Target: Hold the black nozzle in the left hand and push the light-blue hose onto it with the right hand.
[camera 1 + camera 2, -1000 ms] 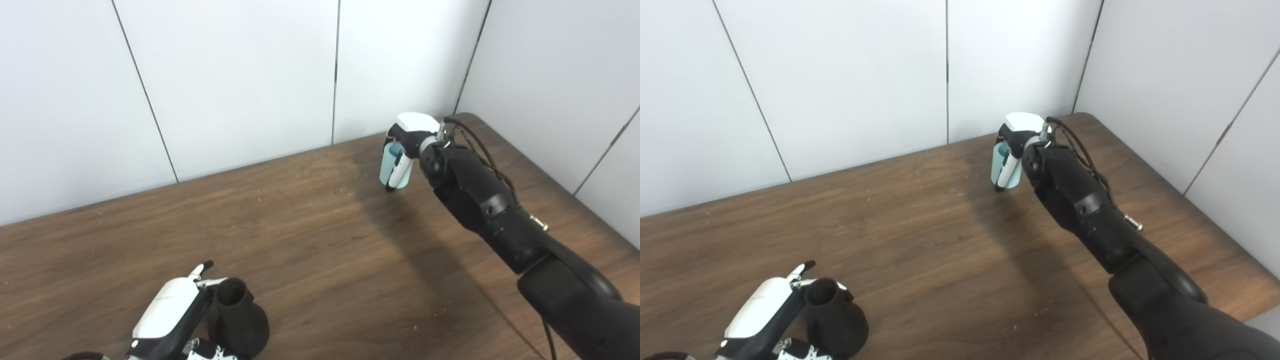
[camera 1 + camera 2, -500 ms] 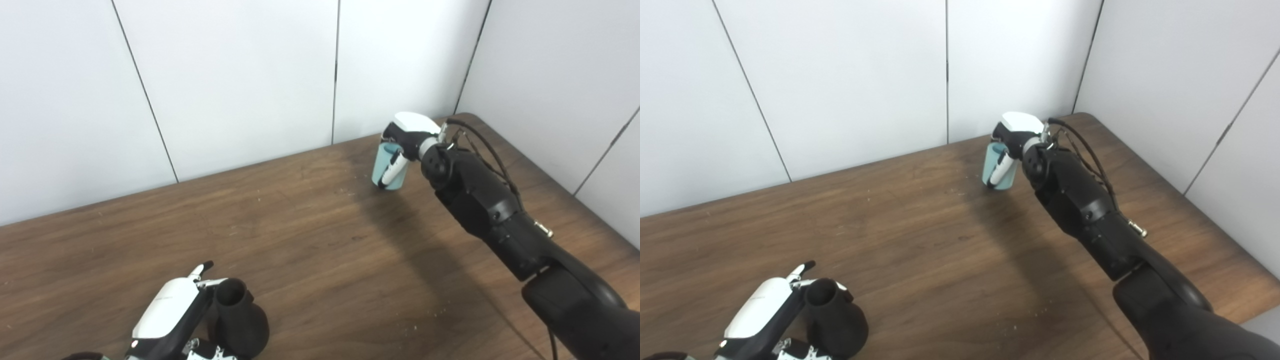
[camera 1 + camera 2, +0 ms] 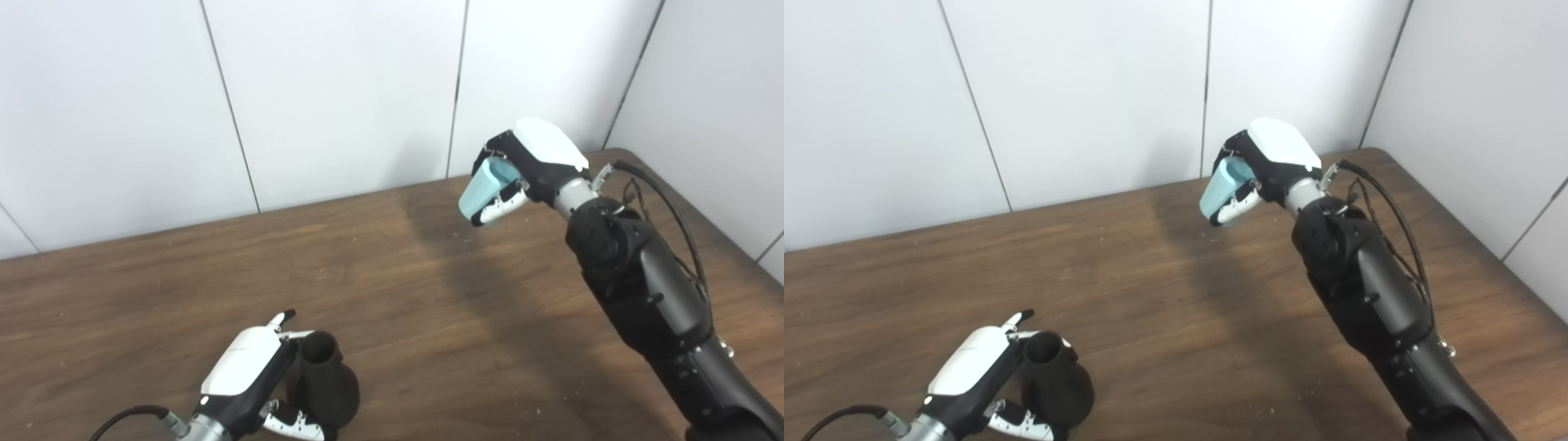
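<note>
Black nozzle [image 3: 321, 386] gripped by left hand [image 3: 251, 383] at near edge of surface [image 3: 429, 318], opening up. Light-blue hose [image 3: 484, 191] clasped in right hand [image 3: 527, 168], raised near far right corner, well apart. Step judged: carry. Next: hose bore to be aligned over nozzle, then pushed.

Bright, even, diffuse light from above. Soft broad shadow across the tabletop [image 3: 429, 294] under the right arm [image 3: 643, 288]. No glare. Sharp throughout, slight bending of wall seams near the edges.
</note>
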Robot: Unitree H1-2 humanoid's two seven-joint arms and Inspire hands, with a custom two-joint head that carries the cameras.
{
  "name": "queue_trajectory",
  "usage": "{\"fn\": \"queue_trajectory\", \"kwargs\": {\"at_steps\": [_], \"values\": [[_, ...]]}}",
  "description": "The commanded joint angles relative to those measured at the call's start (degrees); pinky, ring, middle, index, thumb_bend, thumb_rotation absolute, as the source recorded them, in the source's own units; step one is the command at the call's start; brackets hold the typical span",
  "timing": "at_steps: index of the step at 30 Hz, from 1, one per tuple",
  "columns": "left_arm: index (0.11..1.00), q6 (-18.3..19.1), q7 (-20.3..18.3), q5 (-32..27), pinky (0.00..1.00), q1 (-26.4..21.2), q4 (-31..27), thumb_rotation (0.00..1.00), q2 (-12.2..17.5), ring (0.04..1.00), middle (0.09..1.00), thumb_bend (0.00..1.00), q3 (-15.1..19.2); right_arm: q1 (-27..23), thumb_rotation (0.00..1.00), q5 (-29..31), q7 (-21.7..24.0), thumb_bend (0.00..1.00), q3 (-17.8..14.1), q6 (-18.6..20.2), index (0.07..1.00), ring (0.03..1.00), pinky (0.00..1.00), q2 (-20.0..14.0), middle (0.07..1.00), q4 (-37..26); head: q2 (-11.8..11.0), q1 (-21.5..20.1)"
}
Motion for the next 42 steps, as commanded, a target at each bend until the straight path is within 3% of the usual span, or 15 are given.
{"fn": "queue_trajectory", "kwargs": {"at_steps": [1,7,11,17,28,42], "values": [[0.482,2.09,-3.01,2.13,1.0,0.27,0.12,0.0,-0.81,0.648,0.491,0.52,-1.79,-1.87,0.0,1.11,2.08,0.5,0.23,-0.13,0.478,0.424,0.32,-0.23,0.481,-5.68,0.2,0.71],[0.482,5.21,-4.51,3.08,1.0,-0.52,-0.67,0.0,-2.36,0.648,0.492,0.52,-2.57,-1.95,0.0,3.88,8.35,0.5,1.57,0.07,0.486,0.42,0.31,1.72,0.487,-13.59,1.11,5.6],[0.482,6.32,-5.01,3.61,1.0,-0.58,-1.19,0.0,-2.76,0.647,0.491,0.52,-3.19,-1.2,0.0,5.12,10.41,0.5,1.9,0.02,0.492,0.42,0.3,3.7,0.49,-16.33,1.58,7.07],[0.47,6.79,-5.14,3.81,1.0,-0.8,-0.99,0.0,-3.21,0.635,0.51,0.52,-3.97,0.21,0.0,6.09,14.21,0.5,4.81,0.03,0.492,0.424,0.3,6.85,0.491,-19.96,2.73,7.9],[0.465,7.37,-5.29,4.53,1.0,-1.77,-0.55,0.0,-3.76,0.655,0.516,0.52,-4.61,4.95,0.0,7.54,13.89,0.5,7.61,-1.71,0.482,0.417,0.34,8.72,0.481,-20.54,4.74,9.69],[0.454,8.83,-5.73,5.52,1.0,-2.57,-1.06,0.0,-4.25,0.671,0.528,0.52,-5.89,6.63,0.0,6.26,10.31,0.5,11.03,-3.91,0.495,0.409,0.35,12.05,0.491,-18.88,4.88,10.24]]}}
